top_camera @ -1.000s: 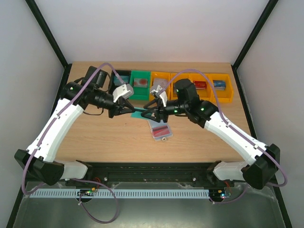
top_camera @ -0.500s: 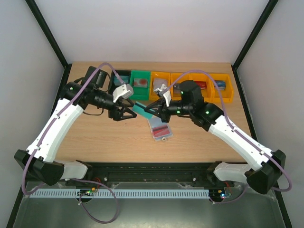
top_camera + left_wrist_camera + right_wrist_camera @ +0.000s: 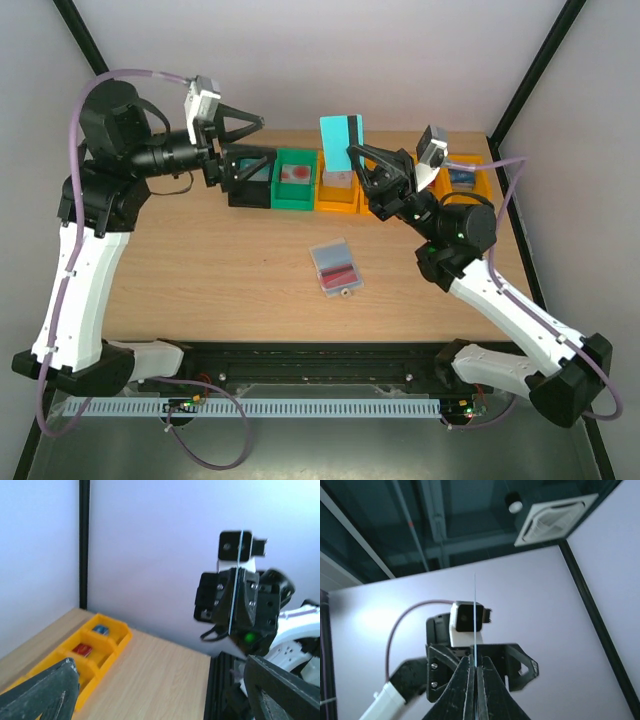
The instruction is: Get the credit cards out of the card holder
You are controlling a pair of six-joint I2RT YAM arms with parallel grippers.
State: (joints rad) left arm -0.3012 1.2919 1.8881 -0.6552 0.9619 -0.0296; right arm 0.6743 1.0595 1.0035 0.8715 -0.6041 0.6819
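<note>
A light wooden table [image 3: 200,270] is seen from above, with a row of black, green and orange plastic bins [image 3: 294,180] set along its 12 o'clock edge. The left gripper [image 3: 266,138] is raised at 11 o'clock, jaws spread wide, nothing held. The right gripper [image 3: 353,152] is raised above the bins at 12 o'clock. The clear plastic card holder [image 3: 335,268] lies just 6 o'clock of the table's centre. A teal plastic card [image 3: 340,130] is clamped upright in the right jaws. A red card [image 3: 342,275] is seen in the holder's clear sleeve.
</note>
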